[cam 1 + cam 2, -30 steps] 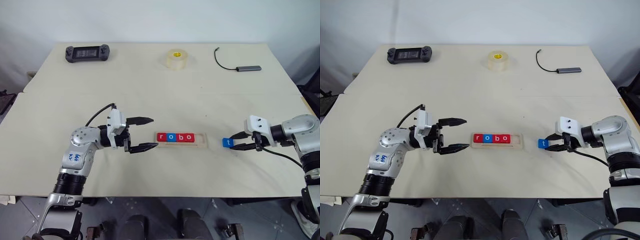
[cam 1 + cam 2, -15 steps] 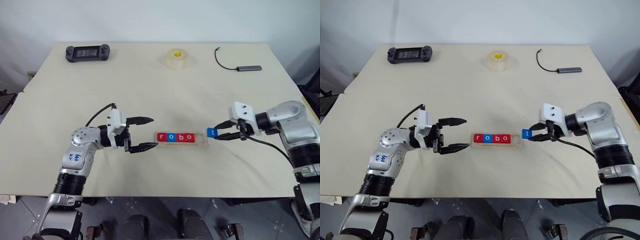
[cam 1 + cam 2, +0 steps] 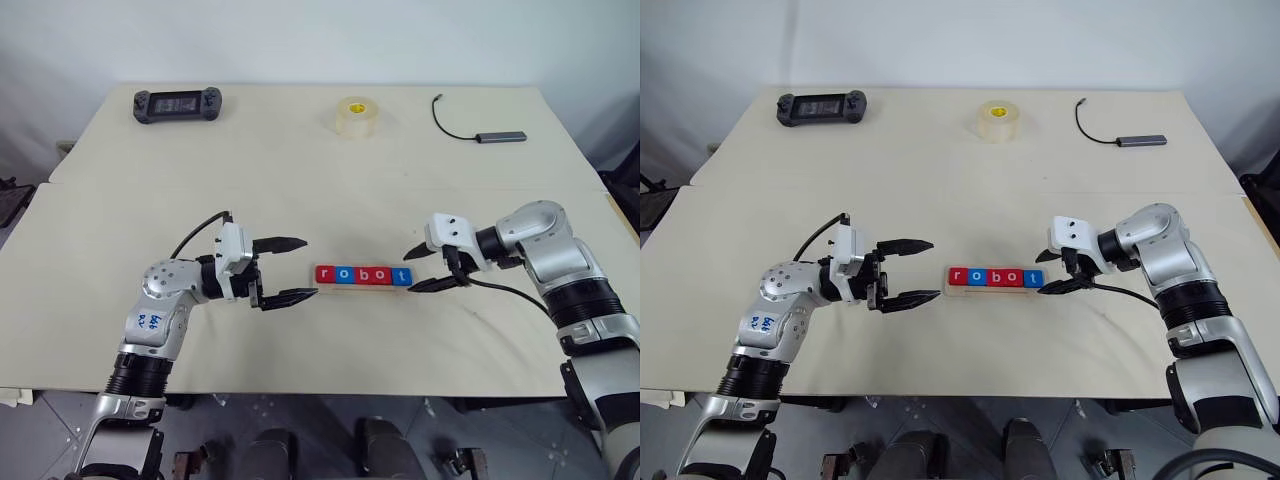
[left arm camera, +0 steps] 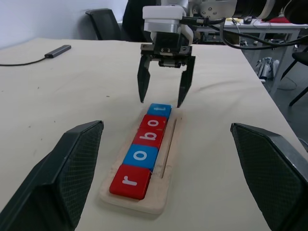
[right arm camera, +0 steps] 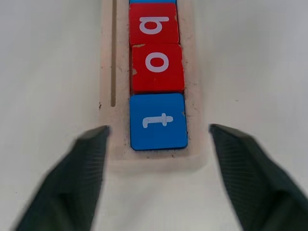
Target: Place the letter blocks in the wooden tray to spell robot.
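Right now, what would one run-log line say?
blue t block in wooden tray, spelling robot | right gripper open beside it | left gripper open

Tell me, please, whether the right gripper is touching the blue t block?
Apart. The right wrist view shows bare tray and table between the t block and each finger of the open right gripper.

The left claw (image 3: 285,270) is held level and points toward the right arm, its two black fingers spread wide with nothing between them, the elbow bent outward. The right arm reaches in from the opposite side, its claw (image 3: 422,268) angled downward toward the left arm. Its fingers (image 4: 142,82) are parted and grip nothing.
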